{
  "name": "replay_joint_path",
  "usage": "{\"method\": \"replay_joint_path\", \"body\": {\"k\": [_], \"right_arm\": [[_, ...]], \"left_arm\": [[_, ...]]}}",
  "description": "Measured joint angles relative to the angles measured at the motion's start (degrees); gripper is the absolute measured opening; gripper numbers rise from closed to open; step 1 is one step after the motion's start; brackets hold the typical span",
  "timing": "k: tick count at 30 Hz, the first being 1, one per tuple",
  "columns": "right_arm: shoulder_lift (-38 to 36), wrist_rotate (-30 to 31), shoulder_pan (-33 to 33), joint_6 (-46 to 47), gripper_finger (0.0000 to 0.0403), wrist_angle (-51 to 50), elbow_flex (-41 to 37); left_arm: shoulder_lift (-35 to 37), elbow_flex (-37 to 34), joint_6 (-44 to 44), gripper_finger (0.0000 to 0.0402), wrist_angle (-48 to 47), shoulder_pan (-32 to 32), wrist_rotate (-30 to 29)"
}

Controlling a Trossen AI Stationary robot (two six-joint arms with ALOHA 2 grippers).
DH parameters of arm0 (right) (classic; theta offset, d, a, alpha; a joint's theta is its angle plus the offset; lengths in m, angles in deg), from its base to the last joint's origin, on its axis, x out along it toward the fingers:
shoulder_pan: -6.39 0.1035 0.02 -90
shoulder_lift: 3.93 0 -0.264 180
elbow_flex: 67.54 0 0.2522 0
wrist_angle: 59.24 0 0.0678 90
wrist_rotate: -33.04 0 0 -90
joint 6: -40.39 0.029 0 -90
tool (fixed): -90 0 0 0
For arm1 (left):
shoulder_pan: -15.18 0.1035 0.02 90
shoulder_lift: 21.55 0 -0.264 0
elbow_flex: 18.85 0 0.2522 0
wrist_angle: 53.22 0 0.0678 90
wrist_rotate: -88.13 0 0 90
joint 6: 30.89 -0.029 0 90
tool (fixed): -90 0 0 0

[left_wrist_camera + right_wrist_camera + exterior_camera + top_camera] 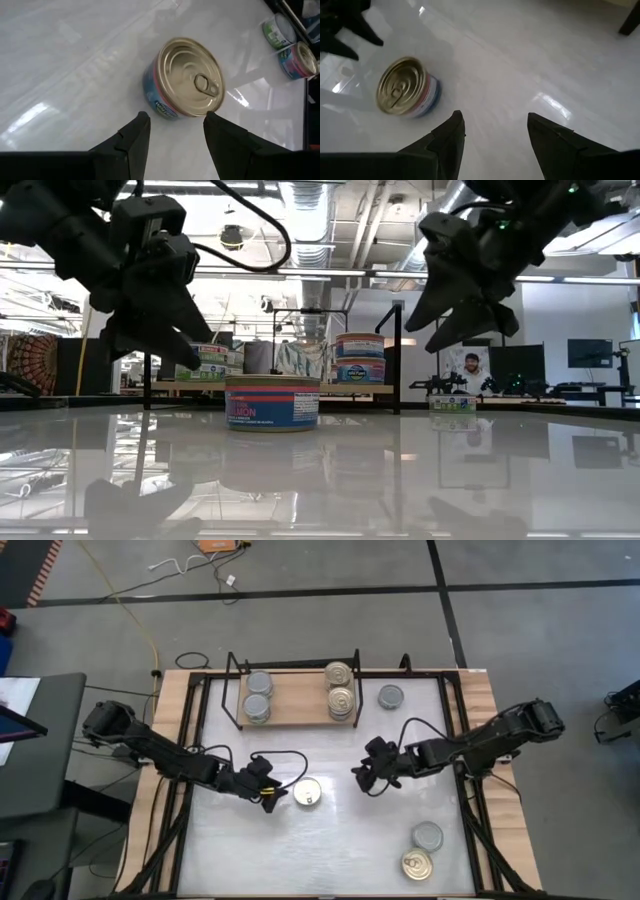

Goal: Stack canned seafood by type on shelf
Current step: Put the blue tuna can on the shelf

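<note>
Just beside the gold-top can (308, 793), well away from the shelf (296, 700), the left gripper (270, 796) hangs with fingers apart, empty; right gripper (363, 776) too. Bumping could slide the can away

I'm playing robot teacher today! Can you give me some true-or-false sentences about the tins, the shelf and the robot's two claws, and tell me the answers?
1. The gold-topped can in the middle of the white table is standing on the table, not held. True.
2. The left gripper is squeezing that can. False: its fingers are open, just beside the can and not touching it.
3. The shelf holds no cans. False: it has grey-topped cans at one end and gold-topped cans at the other.
4. The right gripper is open and holds nothing. True.
5. Two cans sit near the table's front right corner. True.
</note>
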Motion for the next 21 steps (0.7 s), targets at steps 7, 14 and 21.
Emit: {"method": "replay_joint_path", "body": {"k": [7, 14, 21], "right_arm": [[0.0, -0.1, -0.7, 1.4, 0.0240, 1.8, 0.0], [2.5, -2.6, -0.9, 1.4, 0.0240, 9.0, 3.6], [14.9, -3.0, 0.4, 3.8, 0.0240, 1.7, 17.5]], "left_arm": [[0.0, 0.0, 1.0, 0.0177, -0.1, -0.1, 0.3], [0.0, 0.0, 3.9, 0.0177, 0.2, -0.1, 0.4], [0.0, 0.1, 6.6, 0.0177, 0.2, 0.8, 0.4]]}}
